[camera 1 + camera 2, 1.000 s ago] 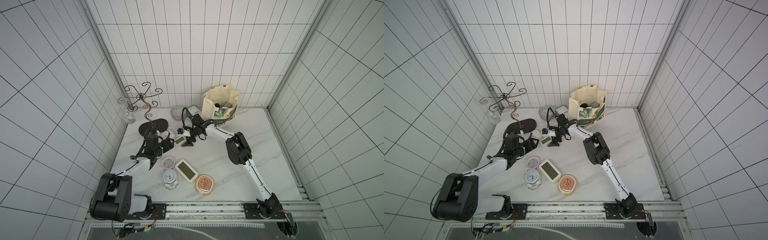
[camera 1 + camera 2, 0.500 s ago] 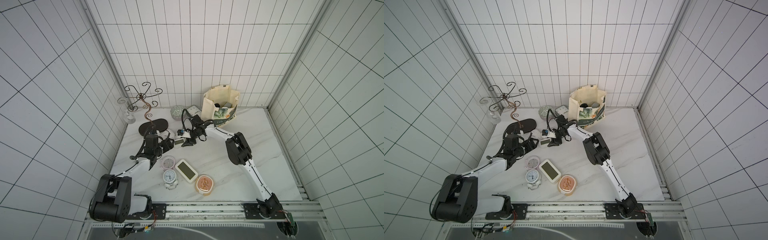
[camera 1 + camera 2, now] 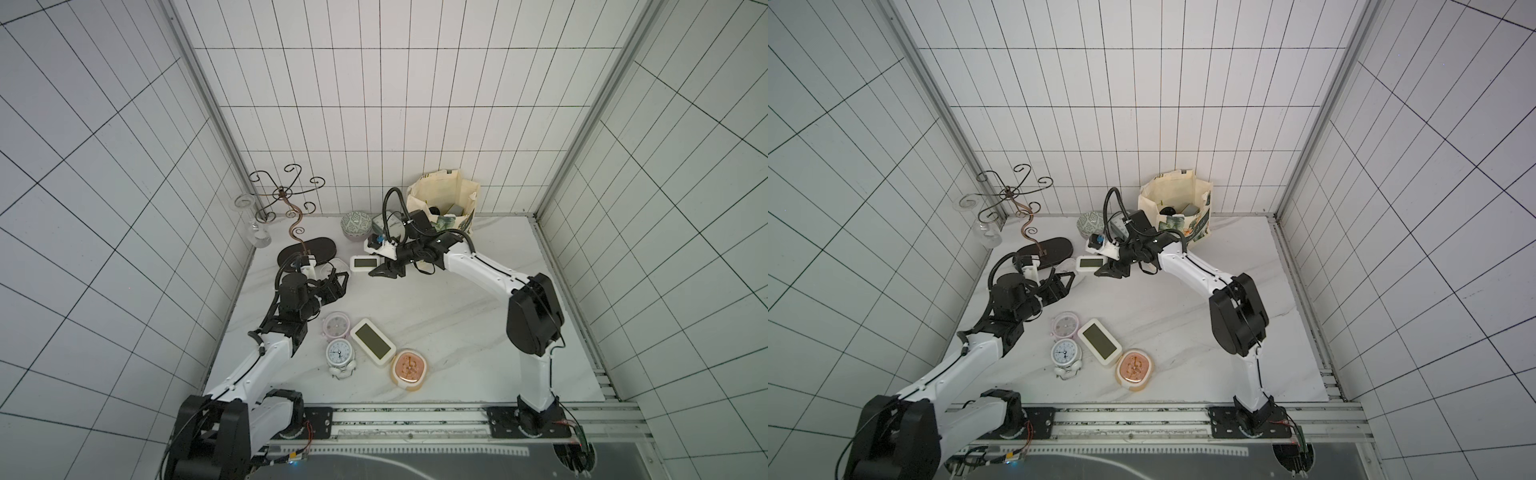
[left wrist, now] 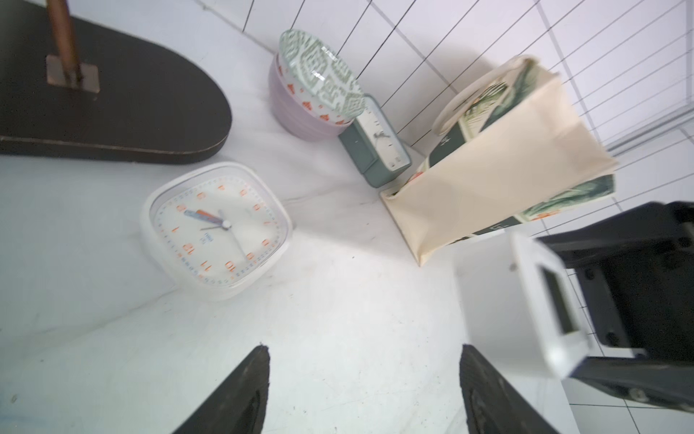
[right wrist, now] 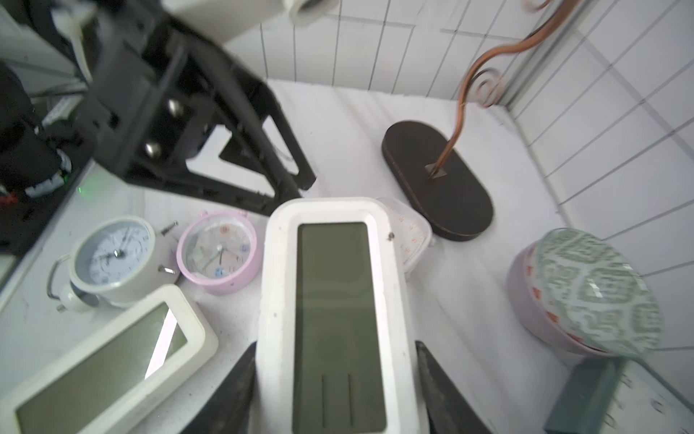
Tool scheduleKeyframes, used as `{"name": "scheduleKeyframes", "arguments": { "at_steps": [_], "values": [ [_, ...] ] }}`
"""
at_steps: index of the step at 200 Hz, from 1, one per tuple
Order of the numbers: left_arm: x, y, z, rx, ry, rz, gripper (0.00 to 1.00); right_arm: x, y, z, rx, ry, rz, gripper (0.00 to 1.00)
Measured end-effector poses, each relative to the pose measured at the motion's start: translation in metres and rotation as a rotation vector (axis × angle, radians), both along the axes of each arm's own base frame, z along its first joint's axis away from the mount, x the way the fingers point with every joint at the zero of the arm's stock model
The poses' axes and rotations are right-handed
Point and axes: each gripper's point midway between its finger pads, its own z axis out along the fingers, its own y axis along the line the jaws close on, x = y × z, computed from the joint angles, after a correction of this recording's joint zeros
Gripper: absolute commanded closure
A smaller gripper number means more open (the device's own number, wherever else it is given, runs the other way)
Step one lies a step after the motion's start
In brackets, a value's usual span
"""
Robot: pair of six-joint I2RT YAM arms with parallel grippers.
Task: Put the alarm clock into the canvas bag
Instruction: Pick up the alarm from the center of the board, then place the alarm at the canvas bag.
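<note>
Right wrist view: my right fingers [image 5: 443, 394] press on both long sides of a white digital clock [image 5: 338, 319] with a blank grey screen. I am gripping it.
Clock's place: it seems lifted off the tabletop [image 3: 436, 324]. It sits between the wire stand [image 3: 306, 253] and the canvas bag [image 3: 440, 195], outside the bag.
Canvas bag: it stands upright at the back of the tabletop, close to the rear wall. Its mouth is open and a few things show inside.
Left wrist view: my left fingers [image 4: 240, 394] are spread wide with nothing between them. They hang over bare tabletop near a square clock [image 4: 216, 229] with orange numbers.
Tabletop: white and marble-like, with faint grey veins and light scuffs.
Room: white tiles with dark grout cover the walls [image 3: 374, 83] on three sides, and metal posts run up the back corners. A metal rail [image 3: 415, 419] along the front edge carries both my arm bases.
Front cluster: a pink clock [image 3: 335, 325], a bell clock [image 3: 340, 353], a second flat white clock [image 3: 372, 341] and a peach clock [image 3: 409, 368] lie close together.
Back row: a glass vase [image 3: 257, 232] is in the corner. A patterned bowl [image 3: 356, 224] has a grey-green clock [image 4: 375, 146] just beside it, next to the bag.
</note>
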Motion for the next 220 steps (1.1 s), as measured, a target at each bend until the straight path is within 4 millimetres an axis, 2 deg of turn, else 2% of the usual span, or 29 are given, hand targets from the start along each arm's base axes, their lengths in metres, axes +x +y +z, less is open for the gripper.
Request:
{"name": "scheduleKeyframes", "arguments": {
  "at_steps": [22, 36, 50, 75, 105, 132, 147, 167, 189, 220],
  "values": [
    [-0.003, -0.003, 0.018, -0.017, -0.076, -0.022, 0.23, 0.003, -0.02, 0.059, 0.107, 0.015, -0.077, 0.52],
    [-0.004, -0.005, 0.022, -0.025, -0.104, -0.034, 0.23, 0.012, -0.041, 0.083, 0.152, 0.032, -0.147, 0.53],
    [-0.005, -0.01, 0.024, -0.033, -0.119, -0.053, 0.23, 0.028, -0.064, 0.099, 0.182, 0.052, -0.239, 0.52],
    [-0.009, -0.028, 0.031, -0.042, -0.151, -0.106, 0.23, 0.065, -0.109, 0.109, 0.214, 0.102, -0.444, 0.51],
    [-0.017, -0.059, 0.031, -0.04, -0.169, -0.197, 0.23, 0.127, -0.171, 0.113, 0.247, 0.169, -0.722, 0.55],
    [-0.014, -0.066, 0.023, -0.039, -0.159, -0.215, 0.23, 0.183, -0.213, 0.117, 0.267, 0.17, -0.921, 0.55],
    [-0.013, -0.067, 0.02, -0.037, -0.152, -0.215, 0.23, 0.206, -0.222, 0.111, 0.263, 0.175, -0.987, 0.55],
    [-0.012, -0.067, 0.023, -0.037, -0.166, -0.216, 0.23, 0.229, -0.223, 0.09, 0.235, 0.194, -1.032, 0.56],
    [-0.012, -0.067, 0.024, -0.018, -0.179, -0.223, 0.22, 0.245, -0.223, 0.05, 0.173, 0.234, -1.074, 0.59],
    [-0.007, -0.069, 0.032, 0.013, -0.203, -0.233, 0.22, 0.251, -0.222, -0.003, 0.079, 0.3, -1.109, 0.59]
  ]
}}
